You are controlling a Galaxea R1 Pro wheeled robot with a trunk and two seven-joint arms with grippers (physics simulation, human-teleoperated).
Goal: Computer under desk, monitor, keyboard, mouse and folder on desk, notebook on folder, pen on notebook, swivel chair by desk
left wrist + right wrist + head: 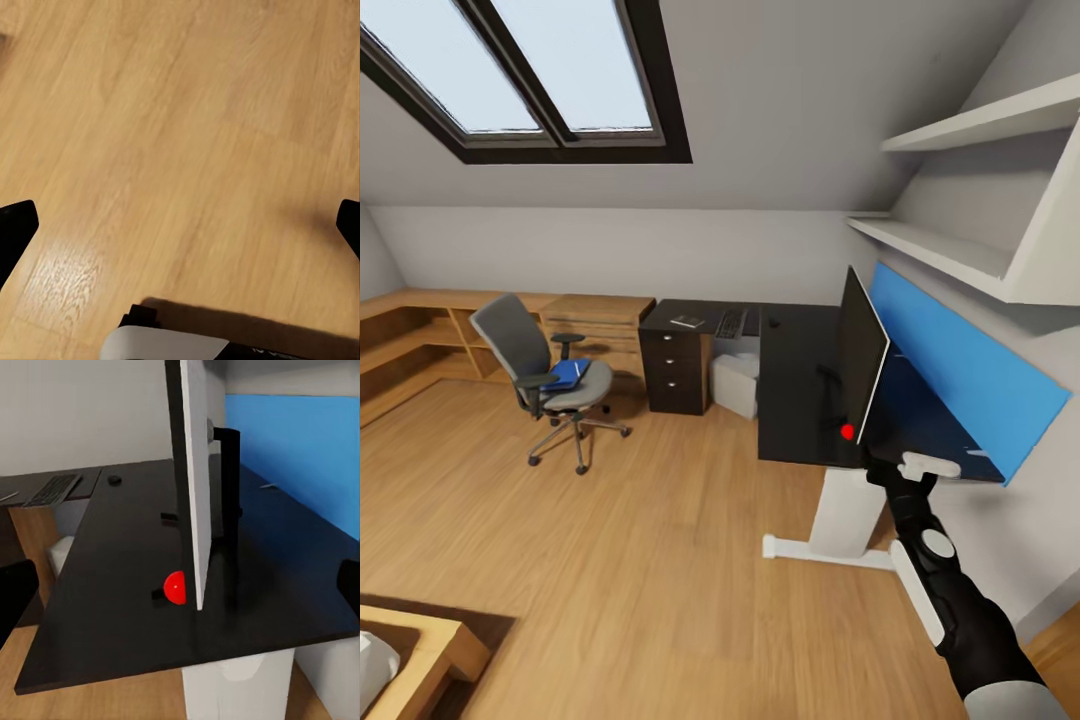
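right gripper: my fingers spread wide, empty, at the desk edge just short of the monitor; I judge I'm set to nudge or steady it.
left gripper: wide, empty, aimed at bare floor.
monitor: upright on the desk, seen edge-on, stem behind.
keyboard, mouse: on the desk's far wing, well apart from the monitor.
swivel chair: away from the desk; seat holds the folder.
computer: under the desk.

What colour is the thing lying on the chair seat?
Bright blue: the folder on the swivel chair, best in the head view.
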